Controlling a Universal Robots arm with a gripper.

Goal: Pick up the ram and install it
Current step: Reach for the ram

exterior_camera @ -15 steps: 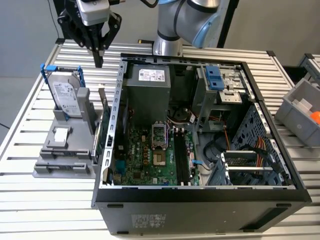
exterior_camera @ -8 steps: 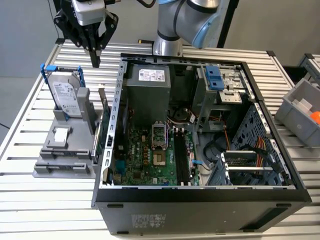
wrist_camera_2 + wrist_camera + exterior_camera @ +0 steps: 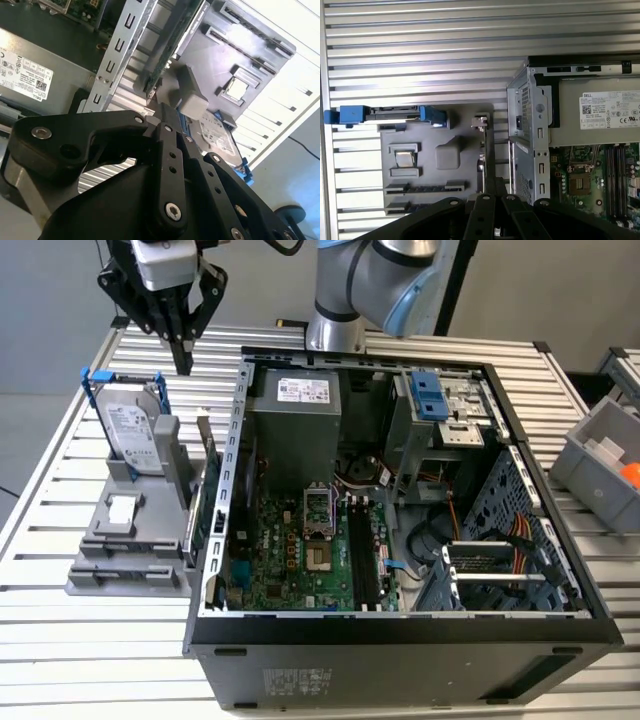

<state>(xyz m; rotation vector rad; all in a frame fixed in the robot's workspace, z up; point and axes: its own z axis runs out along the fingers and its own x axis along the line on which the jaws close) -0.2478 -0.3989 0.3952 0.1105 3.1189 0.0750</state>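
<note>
Beside case wall [image 3: 530, 125], expansion card edgewise, lying parallel

End effector [image 3: 495, 192] high above holder

Robotics lab bench set up for computer assembly work

A slatted metal table [image 3: 80, 640] carries an open PC case [image 3: 400, 670] lying on its side, with its motherboard [image 3: 290, 560], power supply [image 3: 295, 405] and cables [image 3: 500, 540] laid bare. An industrial arm [image 3: 335, 330] rises at the table's far edge behind the case, and its black gripper [image 3: 183, 360] hangs over a grey moulded holder [image 3: 120, 550] that keeps a hard drive [image 3: 130, 430] standing upright. A grey parts bin [image 3: 600, 455] sits at the exterior view's right. In the first wrist view the same ribbed tabletop and holder lie beneath the camera, a purpose-built test rig rather than a home or office desk.
</note>
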